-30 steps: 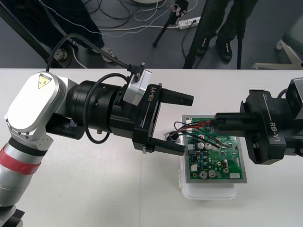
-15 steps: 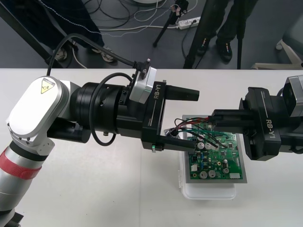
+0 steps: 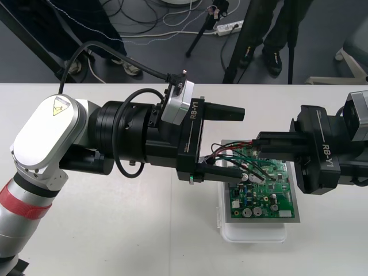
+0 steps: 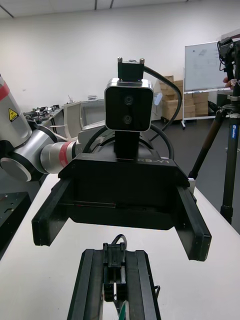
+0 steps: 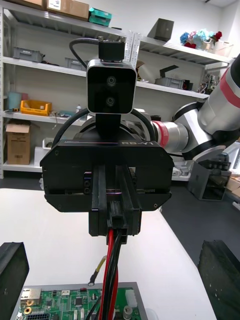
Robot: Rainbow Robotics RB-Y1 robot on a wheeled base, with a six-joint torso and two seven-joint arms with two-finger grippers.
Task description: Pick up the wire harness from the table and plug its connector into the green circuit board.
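Note:
The green circuit board sits on its white base right of the table's centre. My right gripper reaches in from the right over the board's far edge, shut on the harness's black plug. Red and black wires hang from the plug toward the board. In the front view the wires loop left of the plug. My left gripper is open, one finger on each side of the wire loop. It faces the right gripper, whose fingers are shut on the plug.
The table's far edge runs behind both arms, with dark floor, cables and a tripod beyond. The left arm's bulky black wrist spans the middle of the table. Bare table lies in front of the board's left side.
My left gripper has moved right toward the board, so its open fingers now straddle the wire loop. The right gripper has shifted slightly left, still holding the plug.

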